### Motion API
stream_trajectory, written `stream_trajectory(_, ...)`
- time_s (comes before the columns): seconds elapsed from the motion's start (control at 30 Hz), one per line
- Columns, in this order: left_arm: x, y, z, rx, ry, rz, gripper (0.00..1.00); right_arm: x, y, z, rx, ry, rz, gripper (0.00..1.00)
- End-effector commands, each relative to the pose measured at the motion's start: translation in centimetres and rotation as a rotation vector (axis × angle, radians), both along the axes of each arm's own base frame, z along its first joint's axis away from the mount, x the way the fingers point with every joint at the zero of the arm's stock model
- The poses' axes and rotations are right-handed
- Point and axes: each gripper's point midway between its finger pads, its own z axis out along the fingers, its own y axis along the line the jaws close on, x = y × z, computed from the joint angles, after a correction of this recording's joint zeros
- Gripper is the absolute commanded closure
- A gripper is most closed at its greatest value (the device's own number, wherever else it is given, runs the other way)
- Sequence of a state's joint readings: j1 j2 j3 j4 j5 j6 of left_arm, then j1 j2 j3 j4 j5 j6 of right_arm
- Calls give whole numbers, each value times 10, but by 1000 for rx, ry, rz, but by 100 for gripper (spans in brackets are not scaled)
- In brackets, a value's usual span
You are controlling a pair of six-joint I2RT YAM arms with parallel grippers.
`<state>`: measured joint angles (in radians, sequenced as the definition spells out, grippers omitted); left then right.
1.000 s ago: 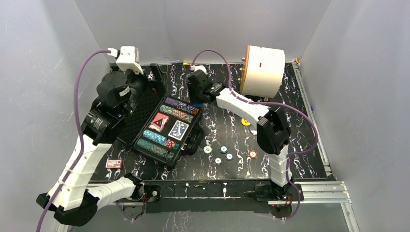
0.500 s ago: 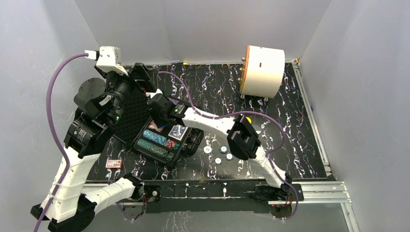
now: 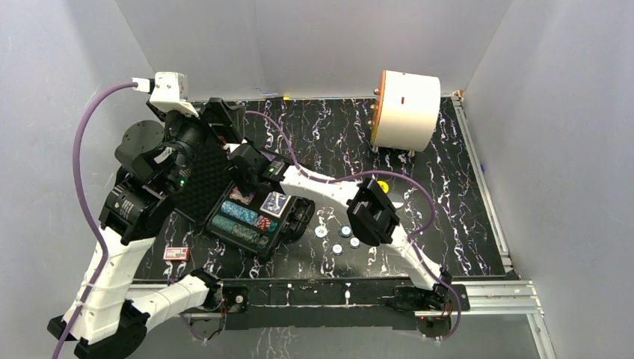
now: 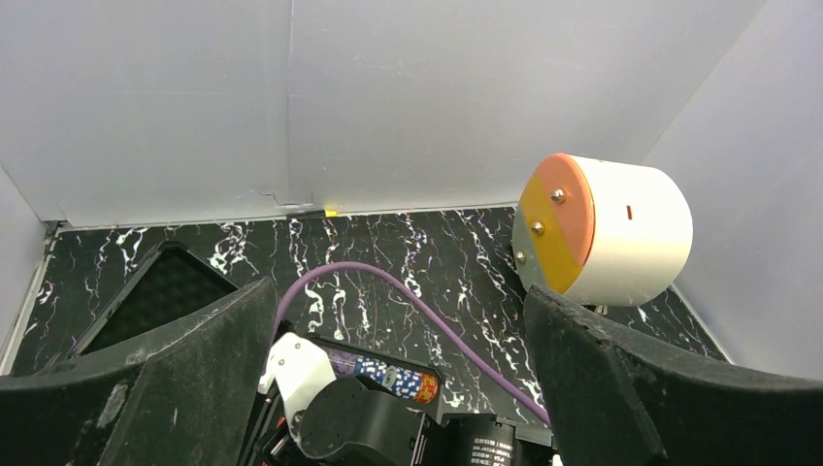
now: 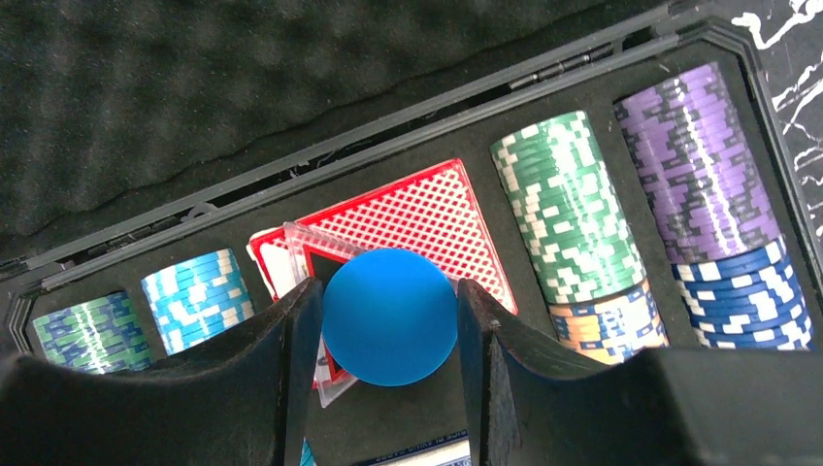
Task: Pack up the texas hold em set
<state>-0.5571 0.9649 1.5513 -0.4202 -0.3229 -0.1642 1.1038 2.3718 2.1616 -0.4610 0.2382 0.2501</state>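
Note:
The black case (image 3: pixel 288 224) lies open at the table's left, its foam lid (image 3: pixel 203 176) tilted up. Rows of poker chips (image 3: pixel 241 213) and a blue deck (image 3: pixel 275 202) sit in the tray. My right gripper (image 3: pixel 244 161) hangs over the tray, shut on a blue round button (image 5: pixel 389 316) above the red deck (image 5: pixel 427 209). Green (image 5: pixel 565 214) and purple (image 5: pixel 701 165) chip stacks lie to its right. My left gripper (image 3: pixel 224 123) is behind the lid, and its jaws (image 4: pixel 398 296) are wide open and empty in the left wrist view.
The large white cylinder with an orange face (image 3: pixel 405 111) stands at the back right. Loose chips (image 3: pixel 345 232) and a yellow button (image 3: pixel 383 182) lie right of the case. A small red-and-white card (image 3: pixel 176 253) lies near the front left. A purple cable (image 4: pixel 427 311) crosses above the case.
My right arm swung from the back of the table to over the case tray with the blue button. My left arm shifted slightly left and the lid stayed as it was. Little moved in the last half second.

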Motion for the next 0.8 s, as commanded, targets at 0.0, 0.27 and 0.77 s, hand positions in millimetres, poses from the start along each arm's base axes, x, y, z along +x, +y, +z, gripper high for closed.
stream_trajectory(0.0, -3, 7, 9, -1, -27, 20, 2, 2, 22, 21, 72, -45, 61, 45)
stream_trajectory(0.27, 0, 6, 4, 10, -15, 23, 2, -1, 27, 23, 81, -53, 77, 38)
stream_trajectory(0.77, 0, 5, 9, 5, -24, 19, 2, 11, 7, 110, 260, -68, -33, 19)
